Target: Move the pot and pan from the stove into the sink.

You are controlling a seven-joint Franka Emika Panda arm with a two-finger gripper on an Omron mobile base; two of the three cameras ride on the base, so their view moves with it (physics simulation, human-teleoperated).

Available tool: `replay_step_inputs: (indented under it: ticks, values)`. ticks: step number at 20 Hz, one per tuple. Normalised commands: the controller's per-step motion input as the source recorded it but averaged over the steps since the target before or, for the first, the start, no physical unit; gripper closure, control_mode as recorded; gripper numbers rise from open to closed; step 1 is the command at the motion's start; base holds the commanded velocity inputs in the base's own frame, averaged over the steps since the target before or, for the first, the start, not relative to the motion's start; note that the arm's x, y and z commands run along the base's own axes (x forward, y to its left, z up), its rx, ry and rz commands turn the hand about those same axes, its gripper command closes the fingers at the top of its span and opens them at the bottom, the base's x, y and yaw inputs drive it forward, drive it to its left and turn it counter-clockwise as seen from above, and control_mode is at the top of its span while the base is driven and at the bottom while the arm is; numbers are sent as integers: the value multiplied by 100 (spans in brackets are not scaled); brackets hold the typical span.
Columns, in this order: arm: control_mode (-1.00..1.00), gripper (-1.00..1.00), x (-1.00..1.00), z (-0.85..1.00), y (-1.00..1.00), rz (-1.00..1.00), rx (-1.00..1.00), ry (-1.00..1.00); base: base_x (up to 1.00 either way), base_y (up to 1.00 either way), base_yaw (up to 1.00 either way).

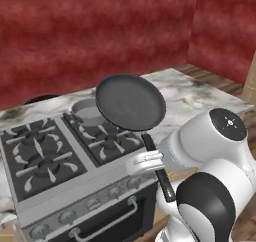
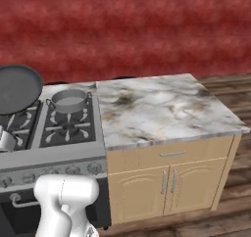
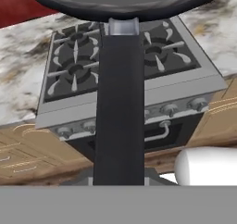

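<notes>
Left to right in the left base view: the stove (image 1: 50, 161) is seen with front burners bare; the pot (image 1: 87, 112) sits on the rear right burner, untouched. The pan (image 1: 130, 102) is held raised and tilted above the stove's right side, clear of the grates. The gripper (image 1: 150, 158) is clamped on the pan's long black handle (image 1: 159, 171), jaws nearly closed around it. Progress is judged early: pan lifted but not delivered, pot not yet moved. The sink is not identified; marbled counter (image 2: 162, 108) lies right of the stove.

Marbled counter (image 2: 162, 108) right of stove (image 2: 63, 133) lies bare; pot (image 2: 69, 100) occupies rear burner.
</notes>
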Motion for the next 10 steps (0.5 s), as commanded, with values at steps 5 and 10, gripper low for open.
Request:
replay_step_inputs:
  ticks: [5,10]
  values:
    - [100,100,0,0,0,0,0,0,4,-18,-40]
    - [100,100,0,0,0,0,0,0,4,-16,-40]
